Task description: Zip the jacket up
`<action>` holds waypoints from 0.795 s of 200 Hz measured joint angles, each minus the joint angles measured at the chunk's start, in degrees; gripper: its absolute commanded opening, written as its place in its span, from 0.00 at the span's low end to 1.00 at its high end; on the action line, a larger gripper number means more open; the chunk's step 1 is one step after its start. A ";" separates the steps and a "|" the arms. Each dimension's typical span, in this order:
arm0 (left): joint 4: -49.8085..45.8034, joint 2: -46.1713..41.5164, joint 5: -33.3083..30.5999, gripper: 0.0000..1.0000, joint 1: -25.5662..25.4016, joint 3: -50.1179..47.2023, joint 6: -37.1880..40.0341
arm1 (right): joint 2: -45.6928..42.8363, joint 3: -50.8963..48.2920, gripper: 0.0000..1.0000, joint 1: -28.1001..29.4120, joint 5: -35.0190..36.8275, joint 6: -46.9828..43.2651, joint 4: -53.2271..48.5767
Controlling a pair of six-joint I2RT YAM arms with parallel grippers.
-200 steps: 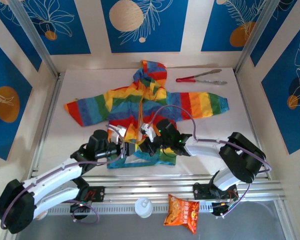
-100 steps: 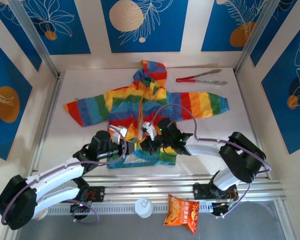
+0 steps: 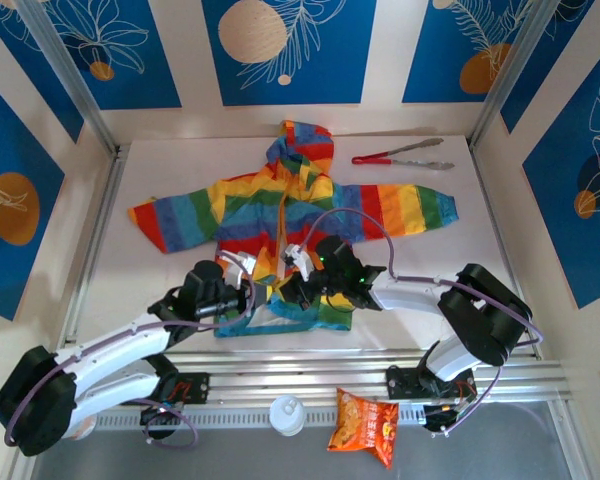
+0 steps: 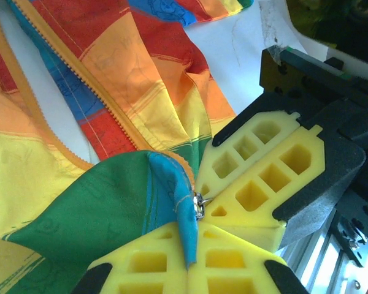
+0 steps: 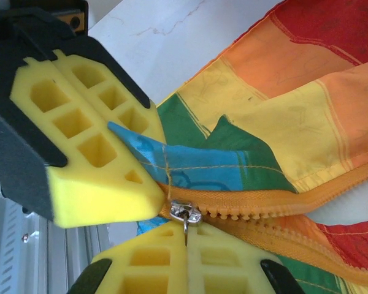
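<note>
One rainbow-striped hooded fabric jacket (image 3: 280, 215) lies flat on the white tabletop (image 3: 170, 280), with its hood at the far side and its hem nearest the arms. Two grippers meet at the hem. The left gripper (image 4: 192, 245) is fully closed, pinching the blue hem edge. The right gripper (image 5: 185, 236) is fully closed on the one silver metal zipper pull (image 5: 183, 212). One pair of red-handled metal tongs (image 3: 400, 157) lies at the far right. One orange snack bag (image 3: 363, 425) lies by the right arm's base.

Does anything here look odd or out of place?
Yes. Red-handled tongs lie beside the jacket's hood, and a snack bag lies at the near edge. Neither seems to belong with a jacket. The jacket's hem is also bunched up.
</note>
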 measured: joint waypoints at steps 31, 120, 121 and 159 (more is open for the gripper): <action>-6.54 0.02 1.11 0.00 0.00 3.67 3.43 | -0.11 0.66 0.09 -0.02 -1.18 -3.98 -1.86; -15.56 1.46 3.72 0.00 0.02 10.19 8.46 | -0.33 4.04 0.01 -0.11 -2.64 -11.74 -7.50; -15.65 1.46 3.72 0.00 0.02 10.25 8.55 | -0.33 4.04 0.01 -0.11 -2.69 -11.50 -7.52; -19.52 1.40 3.50 0.00 0.02 12.11 10.56 | -0.46 4.17 0.00 -0.04 -2.60 -12.07 -7.87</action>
